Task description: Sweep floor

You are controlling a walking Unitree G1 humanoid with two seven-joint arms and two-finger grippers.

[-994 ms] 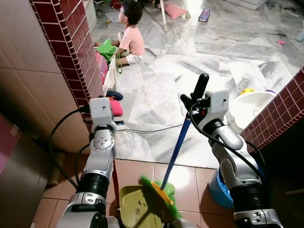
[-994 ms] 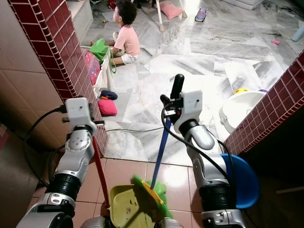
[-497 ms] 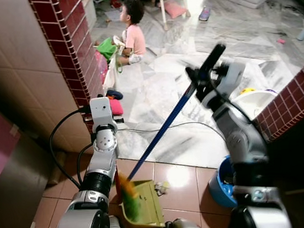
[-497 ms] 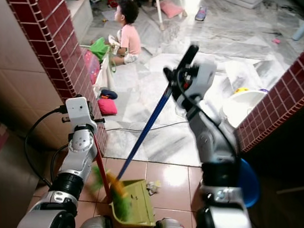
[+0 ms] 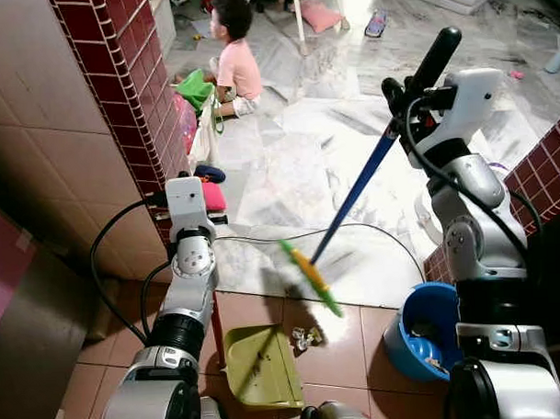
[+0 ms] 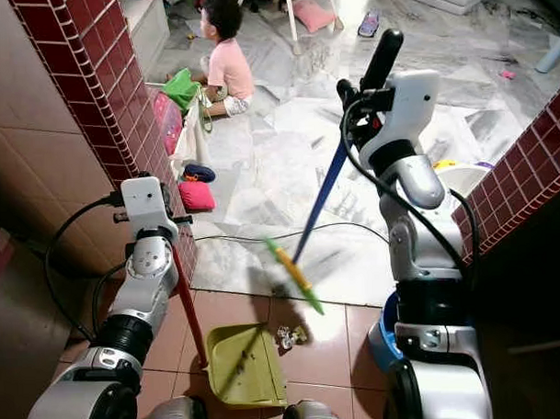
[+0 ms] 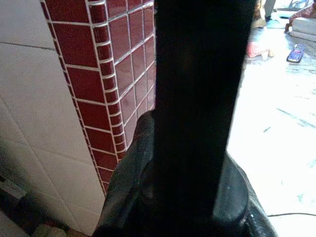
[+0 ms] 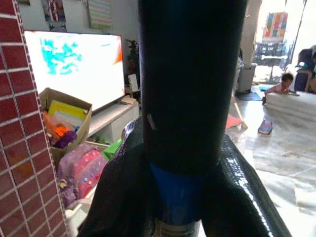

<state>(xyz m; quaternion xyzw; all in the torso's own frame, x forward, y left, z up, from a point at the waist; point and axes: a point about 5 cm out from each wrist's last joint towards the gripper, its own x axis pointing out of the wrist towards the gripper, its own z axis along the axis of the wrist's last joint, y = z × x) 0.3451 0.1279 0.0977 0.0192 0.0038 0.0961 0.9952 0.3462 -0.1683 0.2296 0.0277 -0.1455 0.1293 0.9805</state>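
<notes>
My right gripper is raised high and shut on the black grip of a blue-handled broom. The broom's green and yellow brush head hangs tilted in the air above the tiles. A yellow-green dustpan lies on the terracotta floor, with small bits of litter inside it. Its red upright handle runs up to my left gripper, which is shut on it beside the red tile pillar. A few pale scraps lie on the floor just right of the pan.
A red tile pillar stands close on my left and a low red tile wall on my right. A blue bucket sits by my right side. A child sits on the marble floor ahead. A cable crosses the threshold.
The broom head was in the dustpan, swept left across it, and now hangs lifted to the right. My right arm has risen. The left arm and dustpan stayed put.
</notes>
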